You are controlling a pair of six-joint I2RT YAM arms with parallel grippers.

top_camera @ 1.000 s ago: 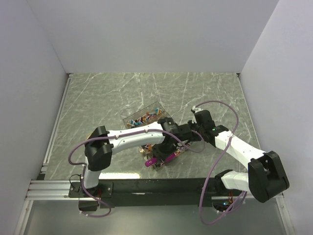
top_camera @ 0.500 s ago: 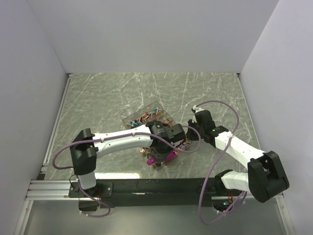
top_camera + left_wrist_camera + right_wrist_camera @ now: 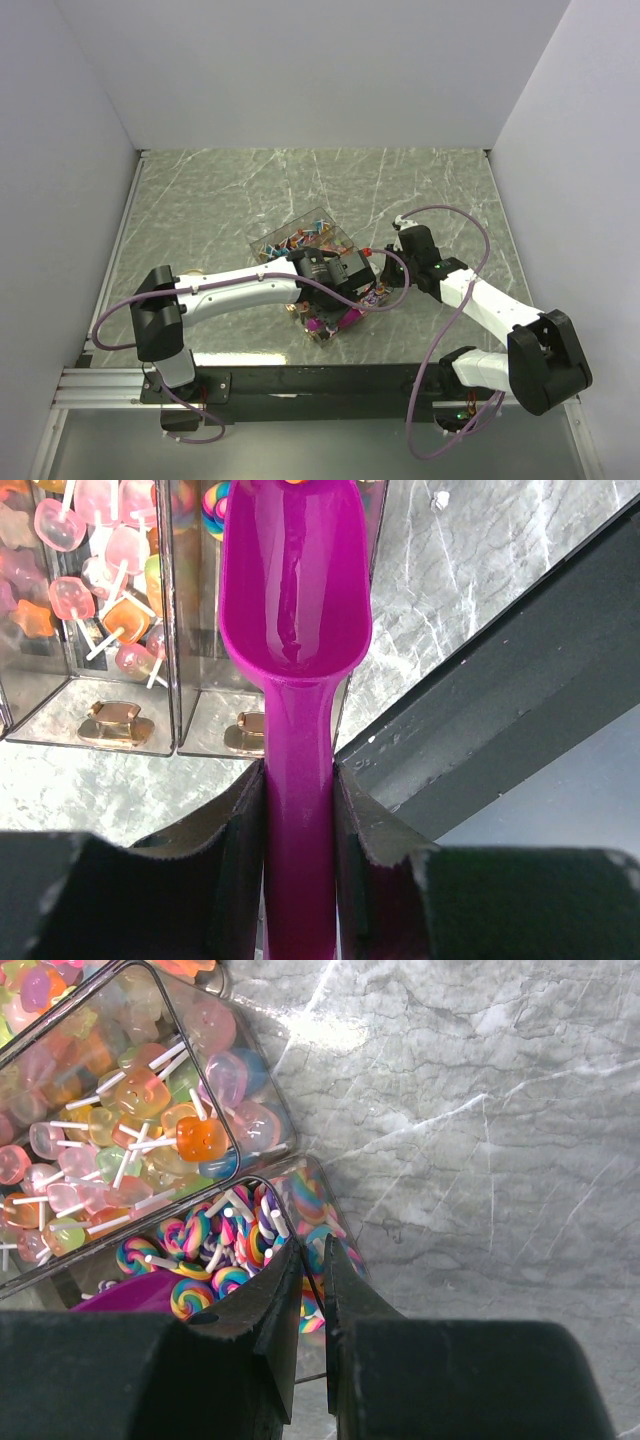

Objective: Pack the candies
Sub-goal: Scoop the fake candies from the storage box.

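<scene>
— Where did we stand?
— Our left gripper (image 3: 298,810) clamped the magenta scoop (image 3: 295,600) by its handle, bowl empty. Our right gripper (image 3: 312,1285), nearly closed, pinched the clear box (image 3: 168,680) wall. The candies (image 3: 150,1130) lay in its compartments.
— So we needed a deep, level scoop, with the box braced.

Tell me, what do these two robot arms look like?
The left arm and right arm have white tubular links with chunky black joints. A thin purple cable loops along each. The left gripper and right gripper are black, with two flat angular fingers apiece.
</scene>
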